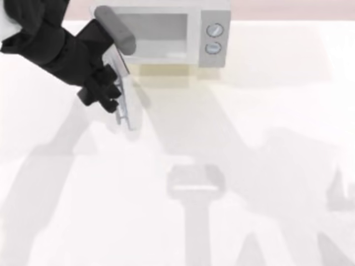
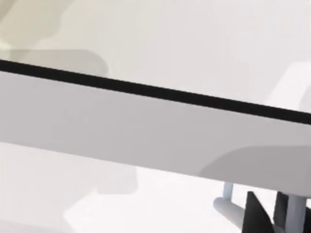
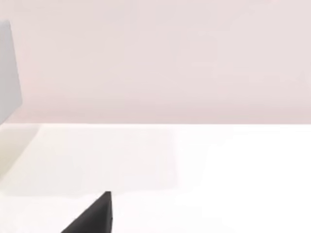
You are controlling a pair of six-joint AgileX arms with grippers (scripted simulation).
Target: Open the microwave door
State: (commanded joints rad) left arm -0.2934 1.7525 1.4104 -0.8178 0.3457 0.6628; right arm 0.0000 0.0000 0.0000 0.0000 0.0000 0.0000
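Door point(image 1: 123, 83) of the microwave point(image 1: 166, 33) stands swung wide, left end effector point(image 1: 113, 97) pinching its handle point(image 1: 122, 108), so keep your pull following the hinge arc.

Rendered simulation, blank table point(image 1: 266, 166), microwave point(image 1: 166, 33)

Left arm point(image 1: 52, 47): matte black, built of bulky, angular, faceted segments, with no markings visible. Left gripper point(image 1: 113, 94): black, blocky body ending in two short dark fingers. The right wrist view showed only one black, wedge-shaped fingertip point(image 3: 95, 216).
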